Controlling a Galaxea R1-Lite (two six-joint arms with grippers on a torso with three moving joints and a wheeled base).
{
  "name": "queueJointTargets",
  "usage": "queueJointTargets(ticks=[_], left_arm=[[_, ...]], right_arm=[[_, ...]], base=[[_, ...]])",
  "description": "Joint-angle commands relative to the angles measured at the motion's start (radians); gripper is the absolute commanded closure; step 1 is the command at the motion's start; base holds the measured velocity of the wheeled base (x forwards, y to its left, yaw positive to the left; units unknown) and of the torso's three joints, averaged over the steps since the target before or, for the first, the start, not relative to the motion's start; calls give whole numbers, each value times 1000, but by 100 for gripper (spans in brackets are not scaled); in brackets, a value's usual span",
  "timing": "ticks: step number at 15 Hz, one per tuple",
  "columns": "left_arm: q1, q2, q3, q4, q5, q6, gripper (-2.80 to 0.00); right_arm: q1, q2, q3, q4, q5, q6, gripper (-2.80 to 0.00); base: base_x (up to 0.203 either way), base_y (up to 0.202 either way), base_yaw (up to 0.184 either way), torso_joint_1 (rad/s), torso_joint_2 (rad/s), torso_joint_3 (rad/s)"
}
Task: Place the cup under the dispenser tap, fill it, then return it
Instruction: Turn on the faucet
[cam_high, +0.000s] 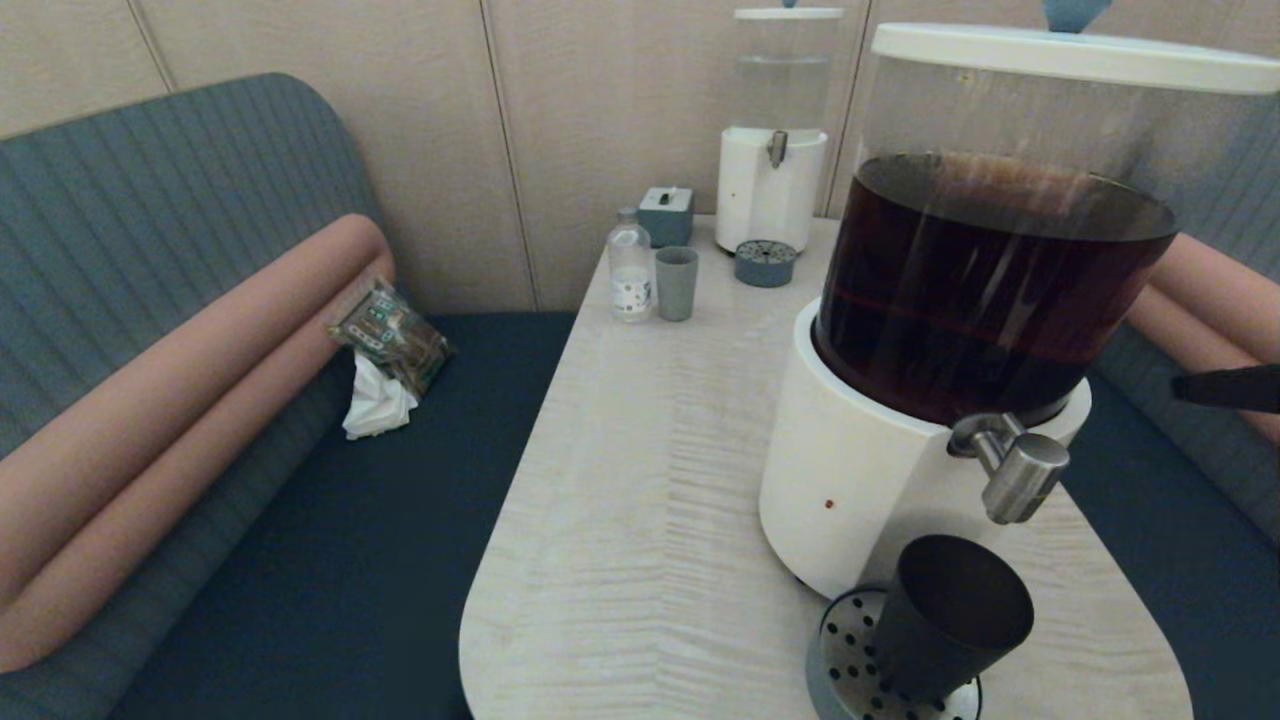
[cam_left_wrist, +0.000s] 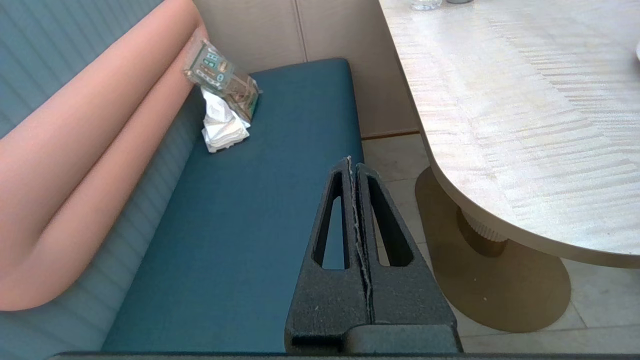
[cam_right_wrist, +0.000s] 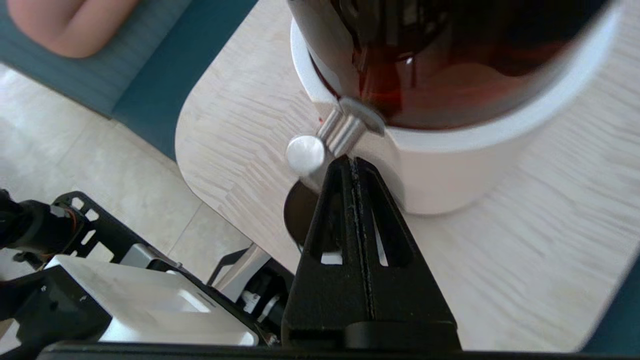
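The matte black cup (cam_high: 945, 620) stands on the perforated drip tray (cam_high: 845, 660), below the brushed-steel dispenser tap (cam_high: 1012, 470) of the big white-based dispenser (cam_high: 850, 470) holding dark brown liquid. Nothing grips the cup. My right gripper (cam_high: 1180, 388) reaches in from the right edge, shut and empty, well to the right of the tap. In the right wrist view the right gripper (cam_right_wrist: 353, 161) points at the tap (cam_right_wrist: 320, 145), with the cup (cam_right_wrist: 297, 212) dark beneath it. My left gripper (cam_left_wrist: 353, 162) is shut and empty, parked over the blue bench beside the table.
At the table's far end stand a smaller clear-liquid dispenser (cam_high: 770, 190), its grey drip tray (cam_high: 765, 263), a pale grey-green tumbler (cam_high: 676, 283), a small bottle (cam_high: 630, 268) and a grey box (cam_high: 666, 215). A packet with tissue (cam_high: 388, 345) lies on the left bench.
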Motion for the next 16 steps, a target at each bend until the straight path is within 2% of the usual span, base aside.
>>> queueJointTargets(ticks=[1, 4, 8, 11, 16], left_arm=[[0, 1, 40, -1, -1, 1, 0], [1, 1, 40, 0, -1, 1, 0], [-1, 1, 40, -1, -1, 1, 0], [0, 2, 40, -1, -1, 1, 0], [-1, 2, 40, -1, -1, 1, 0]], right_arm=[[-3, 47, 14, -18, 12, -2, 0], [-15, 71, 28, -53, 24, -31, 0], [-21, 63, 46, -53, 14, -192, 0], [-21, 55, 62, -38, -7, -274, 0], [-19, 63, 66, -39, 25, -294, 0]], base=[[0, 0, 0, 0, 0, 0], [0, 0, 0, 0, 0, 0], [0, 0, 0, 0, 0, 0], [0, 0, 0, 0, 0, 0], [0, 0, 0, 0, 0, 0]])
